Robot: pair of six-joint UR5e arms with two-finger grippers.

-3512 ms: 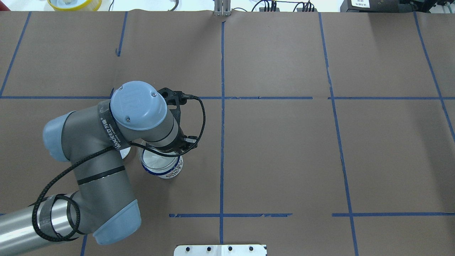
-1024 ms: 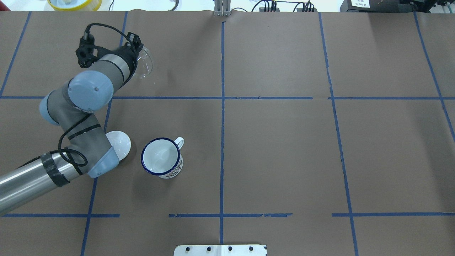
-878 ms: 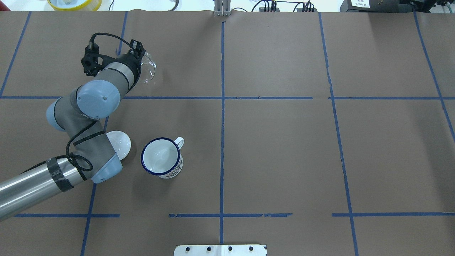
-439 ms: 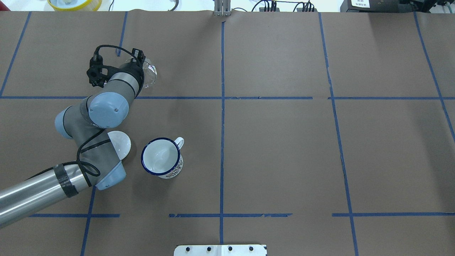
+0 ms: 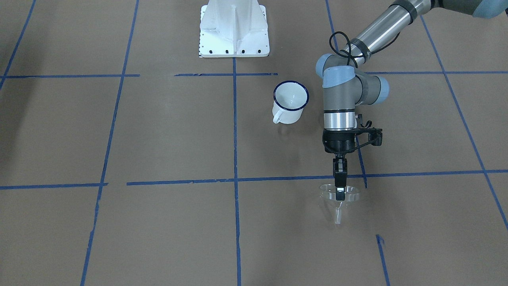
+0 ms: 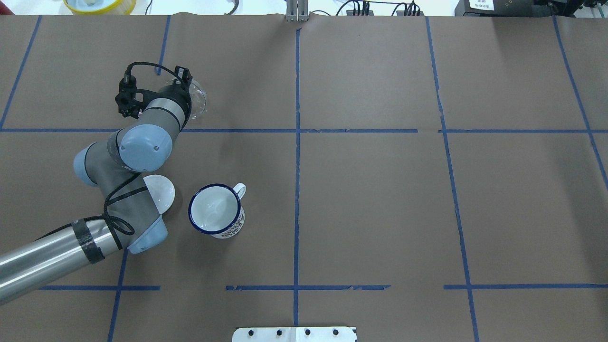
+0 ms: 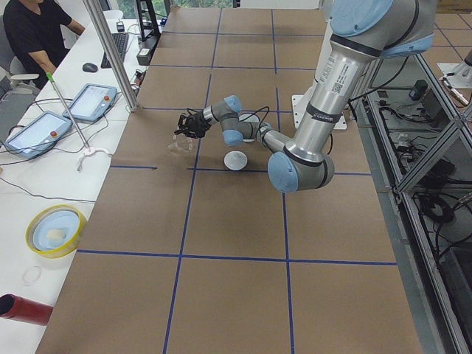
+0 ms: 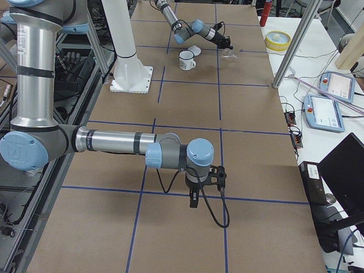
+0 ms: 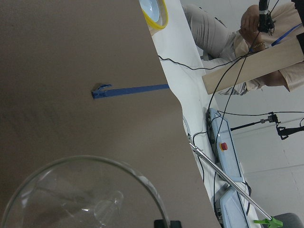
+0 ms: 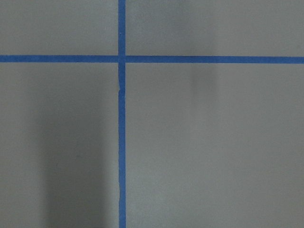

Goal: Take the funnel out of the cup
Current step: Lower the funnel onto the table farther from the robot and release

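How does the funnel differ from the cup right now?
The funnel is clear; the cup is white with a dark blue rim. The funnel narrows to a thin spout; the cup has a loop handle. The left gripper holds the funnel's rim; the cup stands free on the table. Both are upright, round-mouthed.

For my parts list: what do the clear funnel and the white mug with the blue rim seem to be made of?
Clear cone-shaped funnel: see-through and glossy; plastic or glass, unclear. White blue-rimmed mug: opaque glossy white, dark rim; probably enamelled metal.
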